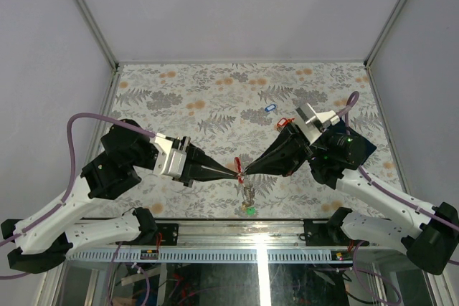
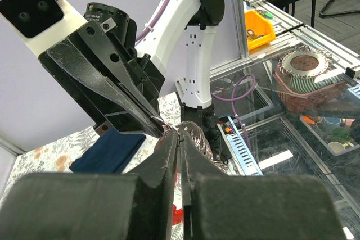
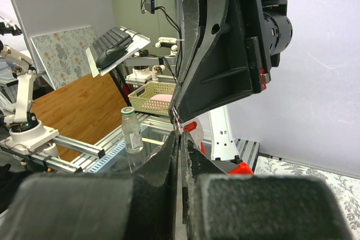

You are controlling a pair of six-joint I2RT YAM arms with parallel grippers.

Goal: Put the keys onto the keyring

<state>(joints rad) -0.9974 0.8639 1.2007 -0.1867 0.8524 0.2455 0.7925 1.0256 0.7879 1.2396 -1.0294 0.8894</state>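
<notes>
Some keys (image 1: 248,193) in a dangling bunch, nearest the front edge of the desk (image 1: 179,91), green tag (image 1: 250,209) at the bottom; too small and tangled to count. Just above them, left end effector (image 1: 233,173) and right end effector (image 1: 245,170) tip to tip, each with its fingers pressed flat together. Between the tips, wire loops of the keyring (image 2: 194,135), plain from both wrists. Cannot tell which tip pinches the ring, or whether both do. Red tag (image 1: 237,165) right at the junction, its key hidden; from the right wrist, half covered by the opposing fingers. Farther back, cloth (image 1: 364,150), dark navy, mostly buried under the right arm. Beyond that, close beside the right arm, a small red piece (image 1: 285,122), too blurred to make out any key on it. Farthest, blue-tagged key (image 1: 270,108) lying flat on the floral desk, well apart from the bunch.
</notes>
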